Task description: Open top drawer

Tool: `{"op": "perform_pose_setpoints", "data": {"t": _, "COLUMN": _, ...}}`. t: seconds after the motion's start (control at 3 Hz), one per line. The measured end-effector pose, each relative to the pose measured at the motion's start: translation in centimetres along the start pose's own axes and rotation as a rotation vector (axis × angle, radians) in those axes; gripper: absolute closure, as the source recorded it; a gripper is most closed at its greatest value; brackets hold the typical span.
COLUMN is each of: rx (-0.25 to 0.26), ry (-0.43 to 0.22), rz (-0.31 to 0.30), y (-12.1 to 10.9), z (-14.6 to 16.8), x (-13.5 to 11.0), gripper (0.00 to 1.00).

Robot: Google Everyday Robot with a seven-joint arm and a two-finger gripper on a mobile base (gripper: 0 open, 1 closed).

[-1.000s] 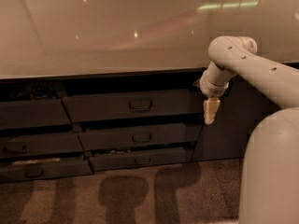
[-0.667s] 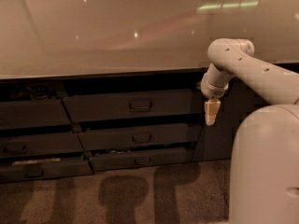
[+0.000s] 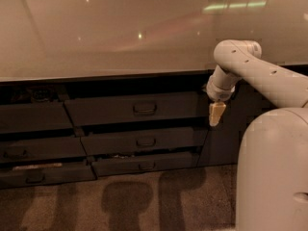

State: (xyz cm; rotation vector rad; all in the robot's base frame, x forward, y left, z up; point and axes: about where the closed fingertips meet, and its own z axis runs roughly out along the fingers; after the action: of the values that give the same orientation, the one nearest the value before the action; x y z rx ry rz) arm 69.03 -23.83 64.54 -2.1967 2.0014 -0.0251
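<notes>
While I look through the one camera, I see the claw [image 3: 216, 114] hanging down from the bent end of the white arm [image 3: 252, 69], with its tip pointing at the floor [image 3: 120, 201]. Its two pale tips look like one small wedge from here, but it is still wide open and starting to close, and it grips nothing. It hangs by the right end of the top drawer [image 3: 106, 110], near that drawer's upper right corner. From here I cannot tell if it touches the front. The top drawer is the big dark grey one just under the long, shiny, pale surface [image 3: 120, 32]. Its small handle [image 3: 144, 108] sits in the middle of the front, well apart from the claw and to the left of it. A dark gap runs along the top of the drawer, below the edge of the surface. Under the top drawer sits a thinner middle drawer [image 3: 110, 143] with the same kind of handle, and under that a bottom drawer [image 3: 120, 165] close to the floor. More dark drawers [image 3: 33, 117] are stacked on the far left. A plain dark panel [image 3: 224, 143] stands to the right of the drawers, behind the claw. The big round white body [image 3: 274, 172] of the robot fills the lower right corner. Dark shadows [image 3: 120, 196] lie on the brown floor in front of the drawers.
</notes>
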Motion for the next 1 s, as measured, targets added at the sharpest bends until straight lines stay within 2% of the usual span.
{"op": "perform_pose_setpoints", "data": {"t": 1.0, "rx": 0.000, "ry": 0.000, "rz": 0.000, "y": 0.00, "z": 0.01, "x": 0.00, "gripper": 0.88}}
